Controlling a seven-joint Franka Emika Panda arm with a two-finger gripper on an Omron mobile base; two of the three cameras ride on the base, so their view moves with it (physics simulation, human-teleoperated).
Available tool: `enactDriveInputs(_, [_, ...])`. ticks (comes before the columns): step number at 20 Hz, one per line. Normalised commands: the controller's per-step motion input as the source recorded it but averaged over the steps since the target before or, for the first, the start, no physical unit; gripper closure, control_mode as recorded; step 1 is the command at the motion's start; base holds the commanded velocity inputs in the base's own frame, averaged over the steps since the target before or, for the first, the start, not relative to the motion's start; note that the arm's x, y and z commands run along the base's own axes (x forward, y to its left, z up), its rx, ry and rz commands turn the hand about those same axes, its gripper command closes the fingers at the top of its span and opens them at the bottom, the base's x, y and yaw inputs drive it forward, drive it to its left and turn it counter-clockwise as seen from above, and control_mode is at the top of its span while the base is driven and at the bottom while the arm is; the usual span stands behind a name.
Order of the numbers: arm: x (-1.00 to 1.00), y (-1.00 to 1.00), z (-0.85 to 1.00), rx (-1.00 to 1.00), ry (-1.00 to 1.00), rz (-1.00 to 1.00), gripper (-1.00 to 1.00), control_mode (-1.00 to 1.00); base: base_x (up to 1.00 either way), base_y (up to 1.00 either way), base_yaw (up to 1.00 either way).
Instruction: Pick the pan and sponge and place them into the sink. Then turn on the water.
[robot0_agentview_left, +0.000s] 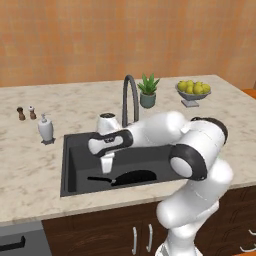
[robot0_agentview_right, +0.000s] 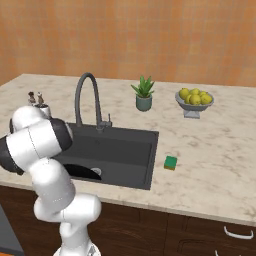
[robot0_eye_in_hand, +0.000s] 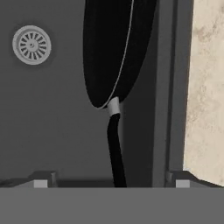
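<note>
My hand, jaws apart over the pan lying in the sink, goes next for the sponge: light, squashy, best pinched across its short sides.

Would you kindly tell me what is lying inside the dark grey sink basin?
The round black frying pan and the silver drain lie in the sink; the arm covers part of it.

The white arm rose from the base, bent sharply at its dark elbow joint and reached forward and down; the wrist pointed straight down; the gripper hung low with its jaws spread wide, the finger tips far apart, nothing clamped between them.
</note>
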Motion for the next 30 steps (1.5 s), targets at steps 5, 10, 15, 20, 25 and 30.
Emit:
enactDriveInputs(5, [-0.13, -0.1, 1.0, 0.16, -0.17, 0.13, -1.0, -1.0, 0.0, 0.0, 0.0])
enactDriveInputs(10, [-0.31, -0.05, 0.86, -0.12, -0.15, 0.21, -1.0, -1.0, 0.0, 0.0, 0.0])
enactDriveInputs(15, [-0.33, -0.45, 0.84, -0.05, -0.09, 0.43, -1.0, -1.0, 0.0, 0.0, 0.0])
enactDriveInputs(20, [-0.3, -0.7, 0.5, 0.0, -0.06, 0.67, -1.0, -1.0, 0.0, 0.0, 0.0])
enactDriveInputs(25, [-0.48, -0.81, 0.04, -0.01, -0.16, 0.75, -1.0, -1.0, 0.0, 0.0, 0.0])
enactDriveInputs(30, [-0.17, -0.99, 0.0, -0.05, -0.02, 0.62, -1.0, -1.0, 0.0, 0.0, 0.0])
